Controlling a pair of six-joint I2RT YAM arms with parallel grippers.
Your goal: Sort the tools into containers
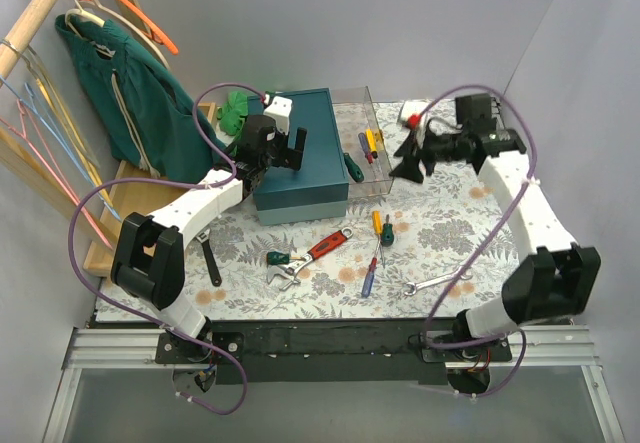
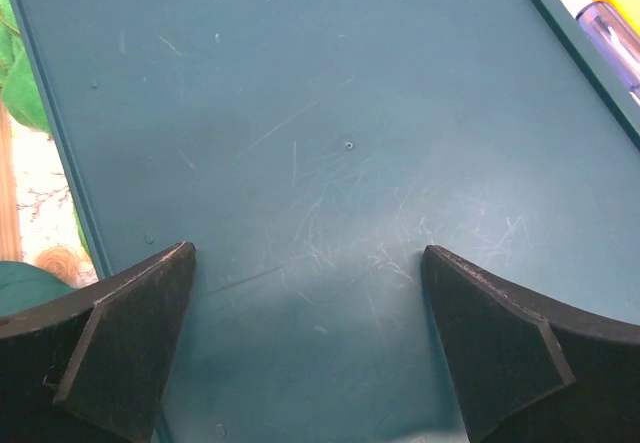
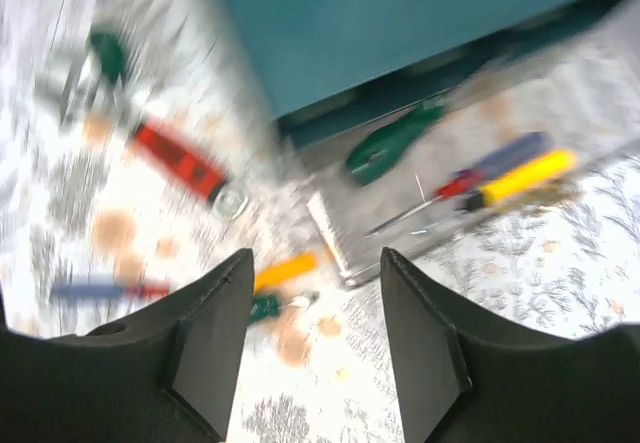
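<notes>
Left jaws spread and empty over the lid of the teal box (image 2: 330, 113); right jaws spread and empty above the counter (image 1: 460, 223), near the clear box (image 1: 356, 113).
The teal box sits at the back of my flowered counter, with the clear box touching its right side and holding a green-handled tool (image 3: 390, 143), a yellow screwdriver (image 3: 525, 176) and a blue-and-red screwdriver (image 3: 500, 163). Loose on the counter nearer my bases lie the red-handled wrench (image 1: 328, 244), black wrench (image 1: 210, 261), silver spanner (image 1: 435, 283) and orange screwdriver (image 1: 377, 223).
</notes>
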